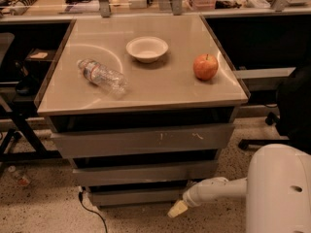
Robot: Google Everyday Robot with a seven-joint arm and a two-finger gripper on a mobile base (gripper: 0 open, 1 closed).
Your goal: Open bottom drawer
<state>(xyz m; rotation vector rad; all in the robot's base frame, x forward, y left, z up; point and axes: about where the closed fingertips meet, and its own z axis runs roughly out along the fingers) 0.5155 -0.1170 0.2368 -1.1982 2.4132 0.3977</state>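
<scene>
Speckled flooring [43, 212] was recorded beneath a beige-topped cabinet [146, 93] carrying a white bowl [147, 48], a red apple [205, 67] and a clear bottle [103, 75] lying on its side. Three grey drawers were stacked below the top: the widest, scratched drawer [143, 141], the mid-width drawer [146, 173], and the bottom drawer [136, 196], narrowest and lowest, with a plain handleless face, judged to be shut. The gripper [177, 208] was located low, near the floor, just in front of and below the right end of that face; contact could not be confirmed, and whether it was open or closed could not be told. Risks were judged as follows. With no handle, purchase had to be sought on an edge, so a slip off the smooth panel was considered likely. The mid-width drawer, just above, could be caught by mistake. A black cable [90, 210] near the left corner could be snagged. A jerky pull could set the bottle rolling.
</scene>
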